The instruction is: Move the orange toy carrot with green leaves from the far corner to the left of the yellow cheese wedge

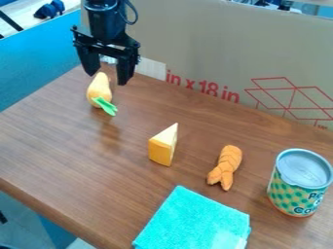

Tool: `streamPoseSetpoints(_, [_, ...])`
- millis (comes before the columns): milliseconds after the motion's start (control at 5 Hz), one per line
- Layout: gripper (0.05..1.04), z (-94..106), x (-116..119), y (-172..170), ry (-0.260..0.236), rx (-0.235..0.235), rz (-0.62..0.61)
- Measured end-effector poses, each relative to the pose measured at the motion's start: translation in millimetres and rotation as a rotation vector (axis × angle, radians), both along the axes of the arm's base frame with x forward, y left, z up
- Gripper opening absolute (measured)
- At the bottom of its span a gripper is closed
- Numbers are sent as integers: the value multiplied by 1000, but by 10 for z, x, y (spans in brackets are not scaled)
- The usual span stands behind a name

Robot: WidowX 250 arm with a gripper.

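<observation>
The gripper [108, 78] hangs down at the upper left, its two fingers spread apart and nothing held between them. Just below it lies an orange-yellow carrot-like toy [100, 90] with green leaves pointing to the lower right; whether the fingers touch its upper end I cannot tell. A yellow cheese wedge [162, 146] stands near the middle of the table. Right of the wedge is an orange shrimp-like toy [226, 166]. A folded turquoise cloth [194, 221] lies at the front, and a green-and-white patterned can [300, 182] stands upright at the right.
A large cardboard panel [214, 44] with red print rises along the back edge of the brown wooden table [71, 146]. The table's front left edge runs diagonally down to the bottom. Behind the table at the left is a blue surface [39, 61].
</observation>
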State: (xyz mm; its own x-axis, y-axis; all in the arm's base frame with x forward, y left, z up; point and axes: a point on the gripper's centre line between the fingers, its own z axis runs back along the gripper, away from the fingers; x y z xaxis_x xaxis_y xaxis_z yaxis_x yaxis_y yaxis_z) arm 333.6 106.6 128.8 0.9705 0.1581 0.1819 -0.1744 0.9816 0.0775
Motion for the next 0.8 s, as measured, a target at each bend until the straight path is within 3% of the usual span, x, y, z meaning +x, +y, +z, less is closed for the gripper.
streamPoseSetpoints(200, [1005, -135, -13, -3, 39, -14, 3])
streamPoseSetpoints(400, [1005, -194, 303, 211, 41, -106, 73])
streamPoseSetpoints(600, [1005, -278, 459, 561, 46, -121, 162])
streamPoseSetpoints(800, [1005, -327, 577, 697, 58, -120, 217])
